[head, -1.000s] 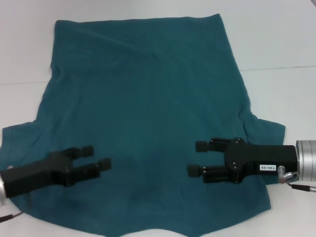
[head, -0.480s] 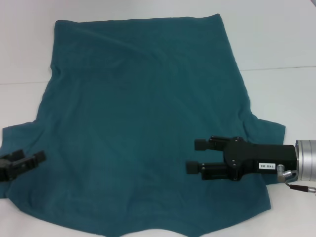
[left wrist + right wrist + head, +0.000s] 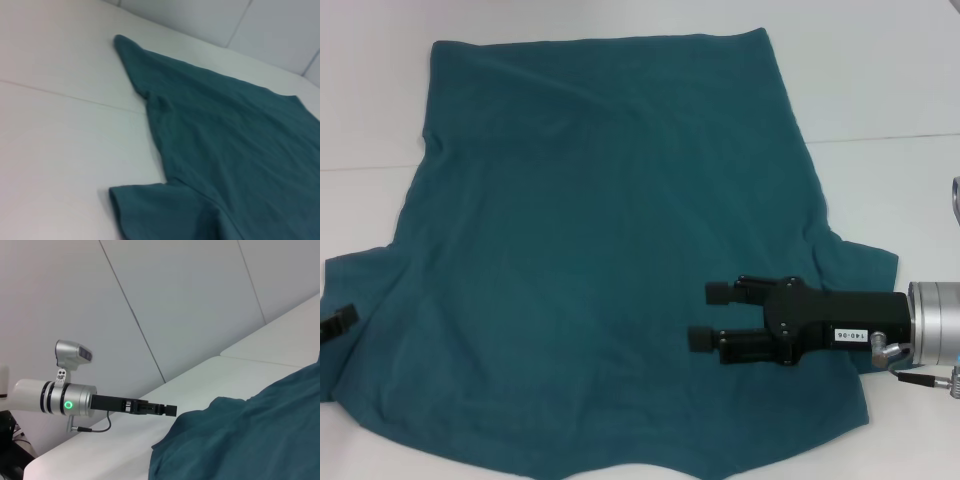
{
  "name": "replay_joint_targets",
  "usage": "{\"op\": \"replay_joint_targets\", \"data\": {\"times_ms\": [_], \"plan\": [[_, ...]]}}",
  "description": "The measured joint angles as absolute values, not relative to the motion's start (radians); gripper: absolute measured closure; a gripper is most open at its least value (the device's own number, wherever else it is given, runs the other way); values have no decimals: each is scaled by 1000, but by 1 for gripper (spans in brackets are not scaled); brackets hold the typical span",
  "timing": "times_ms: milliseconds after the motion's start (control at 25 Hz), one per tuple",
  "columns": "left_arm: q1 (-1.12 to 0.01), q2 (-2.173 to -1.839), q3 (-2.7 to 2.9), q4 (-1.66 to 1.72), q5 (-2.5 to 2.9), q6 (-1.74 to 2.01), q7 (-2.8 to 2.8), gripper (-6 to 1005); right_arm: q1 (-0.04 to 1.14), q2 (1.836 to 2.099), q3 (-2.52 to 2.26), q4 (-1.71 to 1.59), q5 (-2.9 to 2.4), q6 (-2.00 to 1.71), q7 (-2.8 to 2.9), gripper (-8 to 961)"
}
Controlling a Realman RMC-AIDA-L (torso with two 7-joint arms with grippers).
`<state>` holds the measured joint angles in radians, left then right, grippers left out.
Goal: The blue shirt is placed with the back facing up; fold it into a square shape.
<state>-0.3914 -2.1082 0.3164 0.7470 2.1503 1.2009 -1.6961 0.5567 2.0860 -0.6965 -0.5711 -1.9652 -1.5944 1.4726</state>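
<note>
White tabletop [image 3: 880,90], a thin seam seen running left to right across it. One item laid directly on it: the blue shirt [image 3: 610,250], spread flat, hem at the far side, sleeves at the near left and near right. Light wrinkles noted in the fabric. Bare tabletop is seen on the far, left and right sides.

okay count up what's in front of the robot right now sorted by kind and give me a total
Shirts: 1, the blue shirt, spread flat on the white table.
Grippers: 2, the right gripper open above the shirt, the left gripper at the shirt's left edge.
Tables: 1.
Total: 4.
</note>
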Motion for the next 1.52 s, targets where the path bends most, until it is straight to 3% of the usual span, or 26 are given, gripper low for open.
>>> {"op": "replay_joint_targets", "data": {"times_ms": [1280,1520], "plan": [[-412,-2117,411,708,2154,1058,-1699,147,564,2086,-686,-570,-1964,-1592,1480,39],[-416,-2120,420,716,2167,1049,-1716,353,565,2086,-686,-572,-1961,-1591,1480,39]]}}
